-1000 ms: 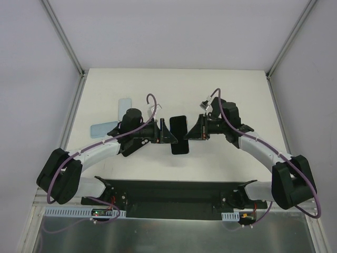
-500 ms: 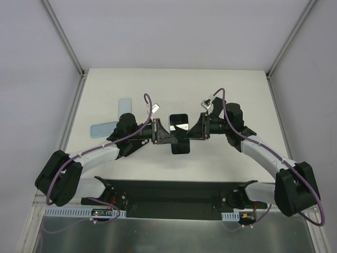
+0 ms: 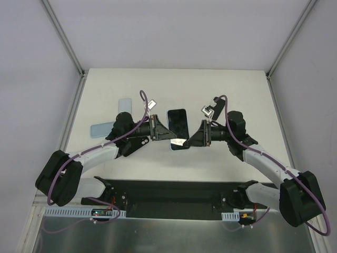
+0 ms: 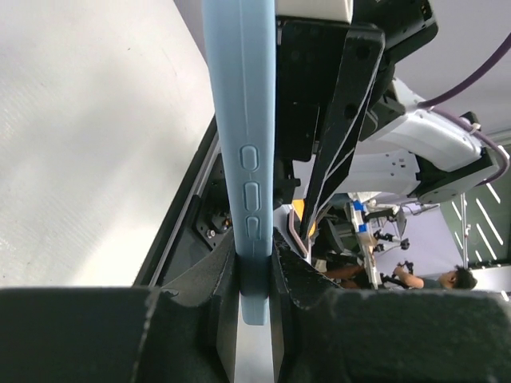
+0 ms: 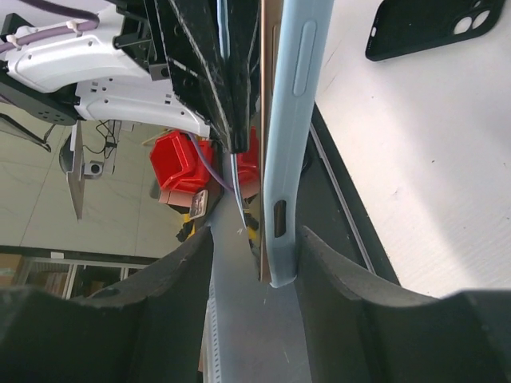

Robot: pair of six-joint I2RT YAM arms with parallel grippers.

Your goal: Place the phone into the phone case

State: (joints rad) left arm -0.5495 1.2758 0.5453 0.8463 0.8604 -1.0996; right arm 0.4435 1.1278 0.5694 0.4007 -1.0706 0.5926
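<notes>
- Top external view: the phone (image 3: 177,122) is held screen-up above the tabletop (image 3: 237,95), between the left tool (image 3: 165,133) and the right tool (image 3: 196,139).
- Left wrist: the left tool is clenched on the button edge of the light-blue phone case (image 4: 239,120).
- Right wrist: the right tool stands released around that case. The phone's gold side shows against it, and a black case (image 5: 423,28) lies on the tabletop.
</notes>
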